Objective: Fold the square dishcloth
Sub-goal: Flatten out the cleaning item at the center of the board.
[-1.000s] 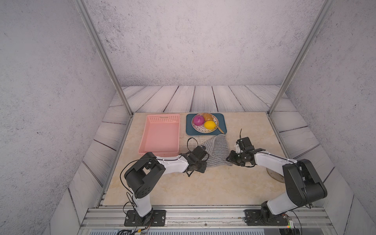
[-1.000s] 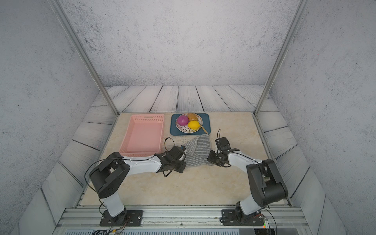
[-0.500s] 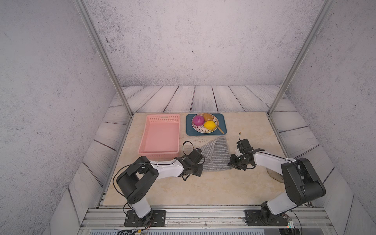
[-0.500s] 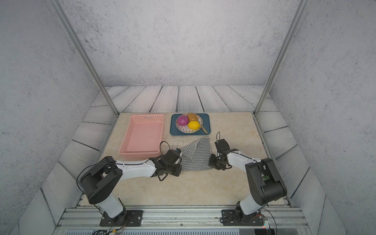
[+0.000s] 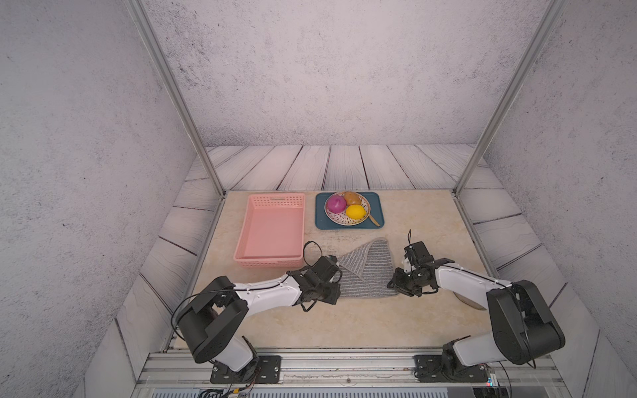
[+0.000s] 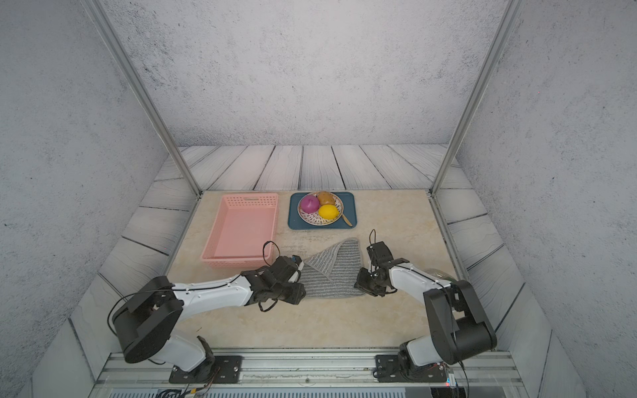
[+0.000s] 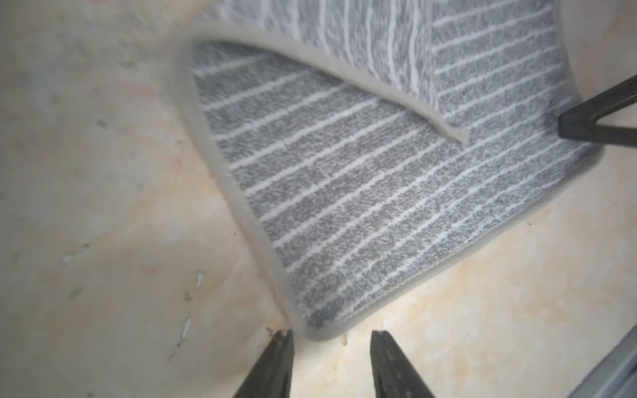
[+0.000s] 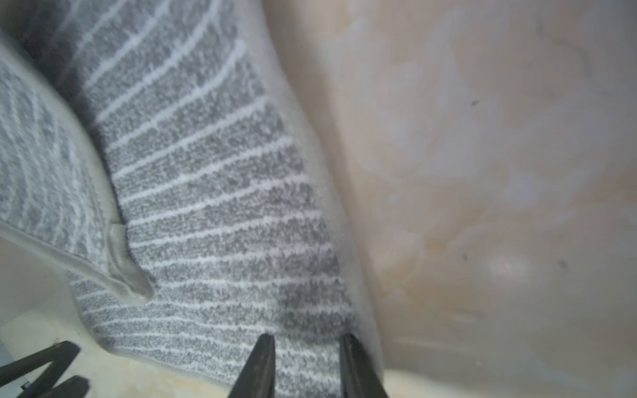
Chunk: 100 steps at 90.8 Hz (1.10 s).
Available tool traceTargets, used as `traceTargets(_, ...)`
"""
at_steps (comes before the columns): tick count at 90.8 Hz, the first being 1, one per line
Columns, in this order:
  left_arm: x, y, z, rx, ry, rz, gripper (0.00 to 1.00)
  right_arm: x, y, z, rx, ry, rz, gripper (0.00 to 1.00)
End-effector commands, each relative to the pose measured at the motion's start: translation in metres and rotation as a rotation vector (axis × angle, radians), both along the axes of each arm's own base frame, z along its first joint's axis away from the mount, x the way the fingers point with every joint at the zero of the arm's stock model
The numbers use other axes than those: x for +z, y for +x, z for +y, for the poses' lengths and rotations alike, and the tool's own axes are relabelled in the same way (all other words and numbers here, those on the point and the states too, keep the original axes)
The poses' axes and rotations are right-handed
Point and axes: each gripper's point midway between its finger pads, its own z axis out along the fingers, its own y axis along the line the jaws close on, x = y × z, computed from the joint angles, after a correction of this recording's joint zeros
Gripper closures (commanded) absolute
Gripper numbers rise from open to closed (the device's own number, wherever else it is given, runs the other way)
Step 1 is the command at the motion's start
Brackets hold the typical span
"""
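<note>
The square dishcloth (image 5: 370,275) (image 6: 332,275), grey with thin whitish stripes, lies on the beige table in both top views, its far left corner turned over diagonally onto the rest. My left gripper (image 5: 337,290) (image 7: 331,333) is at its near left corner, open; the rounded corner (image 7: 322,327) lies free just ahead of the tips. My right gripper (image 5: 396,286) (image 8: 306,337) is at the near right corner, jaws parted over the flat dishcloth (image 8: 220,213), close to its hemmed edge. The turned-over flap (image 7: 344,38) stands slightly off the layer below.
A pink basket (image 5: 267,262) stands just behind my left arm. Behind the cloth is a blue tray (image 5: 376,201) with a plate of purple, brown and yellow fruit. A round object (image 5: 466,300) lies partly hidden under my right arm.
Both grippers have drawn the cloth's near edge toward the front and down onto the table. Their jaws have since parted, letting go of the corners.
</note>
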Motion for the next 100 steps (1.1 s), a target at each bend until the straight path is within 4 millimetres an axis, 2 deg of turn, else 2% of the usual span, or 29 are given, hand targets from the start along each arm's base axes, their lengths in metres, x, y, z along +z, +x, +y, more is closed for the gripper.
traceTargets(1,0.026,0.007,0.006,0.038,-0.008,-0.063,0.53,0.016,0.0,-0.006,0.018,-0.045,-0.021,0.64)
traceTargets(24,0.065,0.036,0.026,0.229,-0.018,-0.208,0.53,0.055,0.029,-0.001,0.014,-0.011,-0.189,0.51)
traceTargets(37,0.074,0.048,0.027,0.286,-0.022,-0.23,0.33,0.062,0.038,-0.008,0.012,-0.056,-0.24,0.44)
traceTargets(41,0.073,0.05,0.025,0.295,-0.027,-0.218,0.31,0.063,0.04,-0.01,0.011,-0.072,-0.25,0.42)
traceTargets(46,0.072,0.053,0.021,0.301,-0.035,-0.202,0.22,0.064,0.042,-0.013,0.007,-0.09,-0.26,0.4)
traceTargets(62,0.065,0.056,0.002,0.309,-0.087,-0.139,0.08,0.063,0.047,-0.018,0.0,-0.123,-0.28,0.26)
traceTargets(70,0.06,0.056,-0.01,0.302,-0.116,-0.097,0.08,0.062,0.048,-0.019,-0.005,-0.131,-0.292,0.16)
traceTargets(79,0.051,0.059,-0.023,0.295,-0.129,-0.056,0.1,0.061,0.047,-0.022,-0.014,-0.139,-0.299,0.1)
traceTargets(100,0.041,0.061,-0.052,0.257,-0.187,0.015,0.24,0.061,0.045,-0.027,-0.027,-0.159,-0.303,0.08)
